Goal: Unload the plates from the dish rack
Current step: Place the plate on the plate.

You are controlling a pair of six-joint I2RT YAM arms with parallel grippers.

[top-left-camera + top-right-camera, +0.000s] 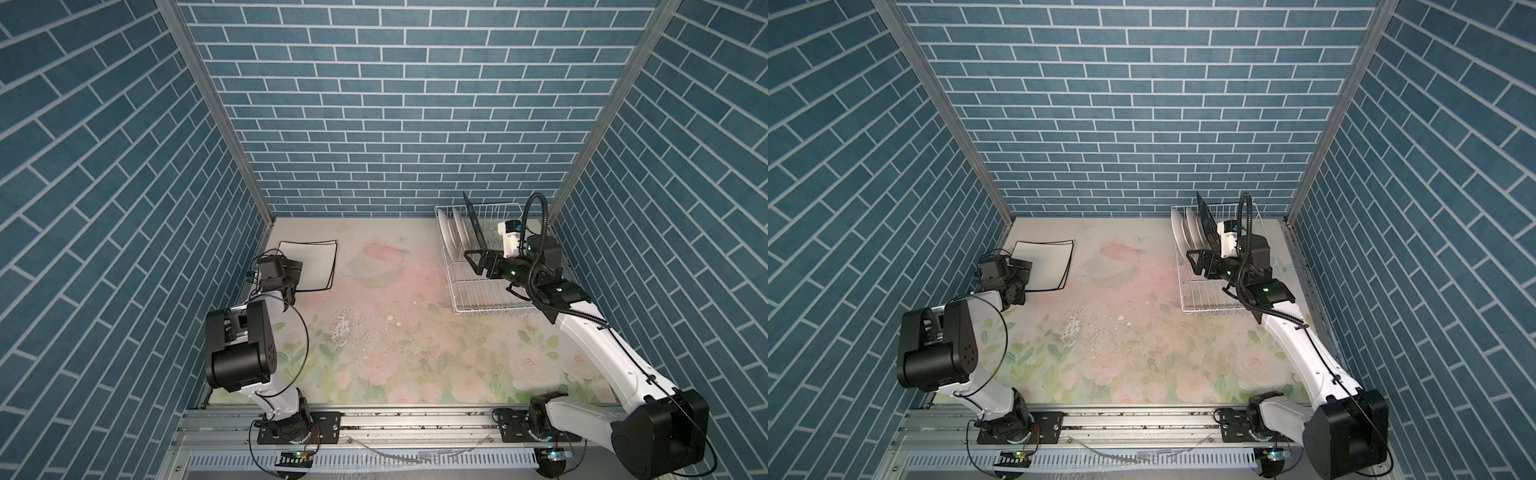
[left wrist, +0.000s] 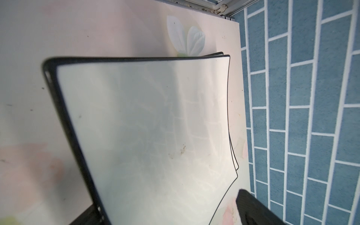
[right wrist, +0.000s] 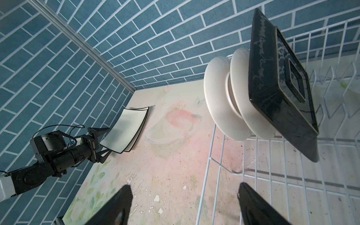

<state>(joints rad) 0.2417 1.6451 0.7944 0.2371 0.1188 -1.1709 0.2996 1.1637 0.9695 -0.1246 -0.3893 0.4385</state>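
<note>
Right tool [image 1: 473,261], jaws apart and empty, near black plate [image 3: 272,87] in dish rack [image 1: 478,291]: advised, clamp its rim, lift straight, sparing round plates [image 3: 216,93].

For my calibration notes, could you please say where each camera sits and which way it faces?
Top views: high at the robot's front, looking down toward the back wall; the left arm and right arm show.
Left wrist: on the left arm, close over the stacked square plates; both fingers of the left claw show.
Right wrist: behind the open right claw, facing the black plate and round plates in the dish rack; the left arm shows too.
Shared: all views show the square plates.
</note>
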